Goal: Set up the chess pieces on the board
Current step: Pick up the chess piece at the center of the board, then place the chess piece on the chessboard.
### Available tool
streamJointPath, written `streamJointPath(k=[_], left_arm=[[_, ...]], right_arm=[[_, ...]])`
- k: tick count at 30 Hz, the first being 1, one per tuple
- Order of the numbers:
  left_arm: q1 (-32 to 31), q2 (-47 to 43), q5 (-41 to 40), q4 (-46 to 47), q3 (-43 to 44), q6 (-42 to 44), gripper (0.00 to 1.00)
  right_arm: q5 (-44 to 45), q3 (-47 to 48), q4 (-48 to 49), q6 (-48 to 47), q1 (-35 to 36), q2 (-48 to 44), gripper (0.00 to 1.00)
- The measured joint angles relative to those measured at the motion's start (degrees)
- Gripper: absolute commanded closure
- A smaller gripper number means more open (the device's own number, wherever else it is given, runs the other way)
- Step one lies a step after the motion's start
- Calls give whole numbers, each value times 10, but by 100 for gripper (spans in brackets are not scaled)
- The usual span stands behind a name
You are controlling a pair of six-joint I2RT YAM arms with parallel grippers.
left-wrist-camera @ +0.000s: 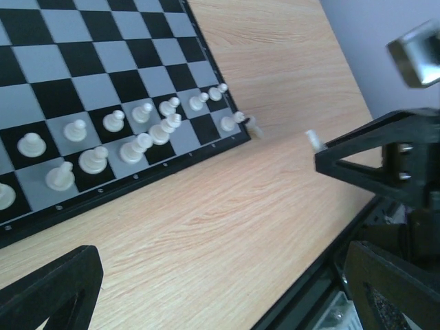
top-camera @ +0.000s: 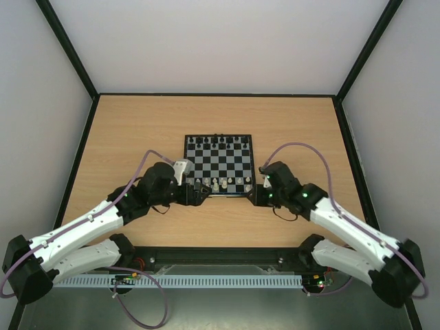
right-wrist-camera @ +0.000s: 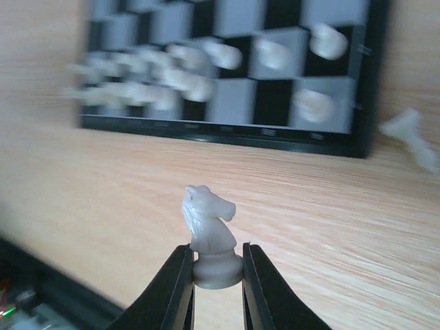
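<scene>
Our main worry is the small cream-white plastic knight [right-wrist-camera: 210, 237]. The right gripper [right-wrist-camera: 217, 278] has its two black jaws nearly closed on the round base alone, and a pinch that low and narrow could let the piece pivot or slip out. It stands upright between the jaws, above the pale wooden table [right-wrist-camera: 309, 227], short of the near frame of the small black-and-grey checked chessboard [right-wrist-camera: 206, 130] lying ahead of them. The two rows nearest those jaws are crowded, so we judge that fingers lowering into a gap could tip a neighbour. One loose cream-white piece [right-wrist-camera: 411, 137] lies on its side ahead of the jaws and off to one side, just off the board's corner, where a sweep could roll it away. The left gripper [left-wrist-camera: 206, 213] has its jaws spread fully wide with nothing between them. It sits close to the board's near edge, where a nudge could shift everything. We count one board, two grippers, one held knight and one fallen piece. Roughly fourteen cream-white chess pieces [left-wrist-camera: 93, 159] stand on the board; they overlap, so we cannot be exact. The far tiny black figures [top-camera: 214, 140] are too small to count.
</scene>
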Motion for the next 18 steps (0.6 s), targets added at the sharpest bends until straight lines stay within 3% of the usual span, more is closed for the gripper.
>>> streamJointPath(k=[4,9,18], left_arm=[[0,-2,35,13,0,1,0],[0,-3,101,38,7,-12,1],[5,-38,198,19,59,-23,0]], right_arm=[[-66,9,23,-28,3,-95,91],[-114,18,62,-64,13,-128,92],[-44,49,68,-123,141,-120,95]])
